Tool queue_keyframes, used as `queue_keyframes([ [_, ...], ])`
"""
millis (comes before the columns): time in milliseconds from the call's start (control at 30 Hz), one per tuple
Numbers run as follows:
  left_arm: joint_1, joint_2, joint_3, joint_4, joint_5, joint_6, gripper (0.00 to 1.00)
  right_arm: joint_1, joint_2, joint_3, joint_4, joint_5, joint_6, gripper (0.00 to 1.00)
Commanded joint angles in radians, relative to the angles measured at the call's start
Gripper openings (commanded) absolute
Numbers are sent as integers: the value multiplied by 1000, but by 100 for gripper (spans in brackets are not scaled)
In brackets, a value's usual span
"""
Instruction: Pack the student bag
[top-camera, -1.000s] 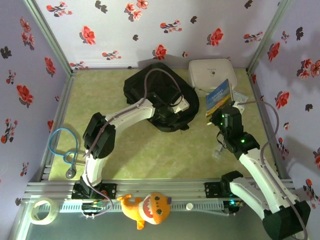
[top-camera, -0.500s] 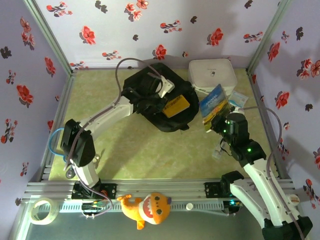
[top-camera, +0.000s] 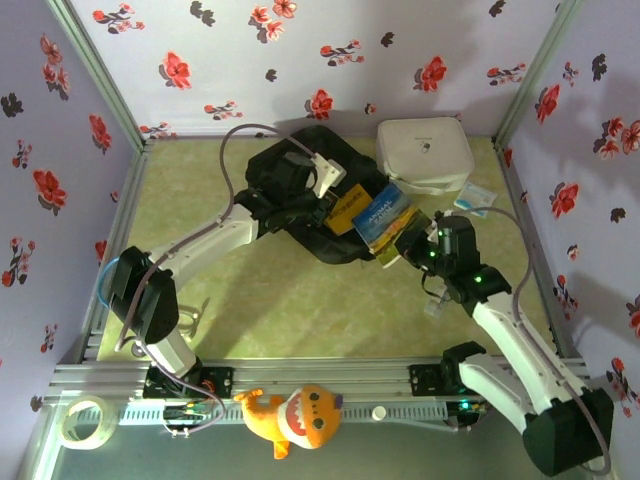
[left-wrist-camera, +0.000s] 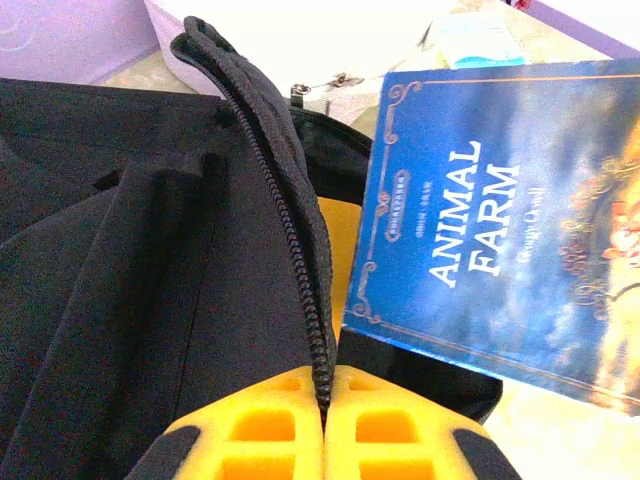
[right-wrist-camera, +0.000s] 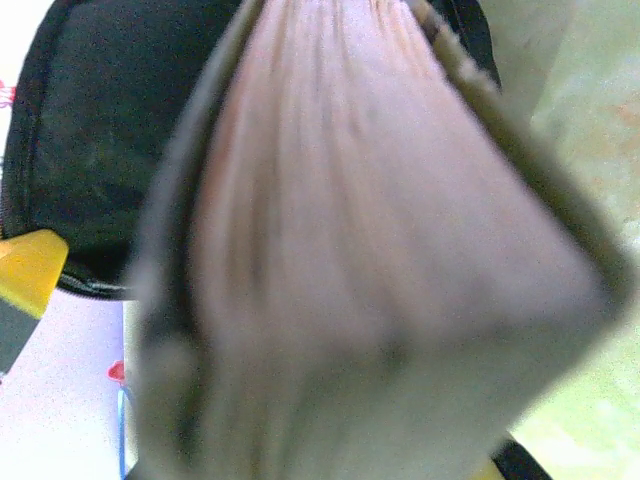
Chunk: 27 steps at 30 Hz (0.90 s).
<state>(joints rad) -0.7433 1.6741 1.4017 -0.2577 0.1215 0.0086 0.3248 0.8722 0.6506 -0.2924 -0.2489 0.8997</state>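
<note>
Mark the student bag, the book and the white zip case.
student bag (left-wrist-camera: 130, 300), left wrist view, fabric left of zipper.
book (top-camera: 386, 211), top external view, blue cover.
white zip case (top-camera: 425, 150), top external view, lid.

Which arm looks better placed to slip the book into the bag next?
Right. The right gripper holds the book, tilted at the mouth of the bag. The left gripper is shut on the bag's zipper edge, apparently holding it open.

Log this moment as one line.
left gripper: shut on bag edge | right gripper: shut on book | book: at bag opening, not in
</note>
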Motion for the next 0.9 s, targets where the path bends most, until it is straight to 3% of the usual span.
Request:
queue_keyframes([
  [0, -5, -56, -16, 80, 46, -12, 4, -6, 42, -2, 182, -42, 61, 9],
  [267, -4, -80, -66, 133, 75, -10, 4, -6, 296, -4, 408, -39, 187, 10],
  [433, -4, -93, -73, 135, 81, -10, 4, -4, 514, 47, 527, -131, 286, 9],
  [867, -4, -109, -81, 143, 90, -14, 5, 8, 834, 265, 535, -261, 299, 12],
])
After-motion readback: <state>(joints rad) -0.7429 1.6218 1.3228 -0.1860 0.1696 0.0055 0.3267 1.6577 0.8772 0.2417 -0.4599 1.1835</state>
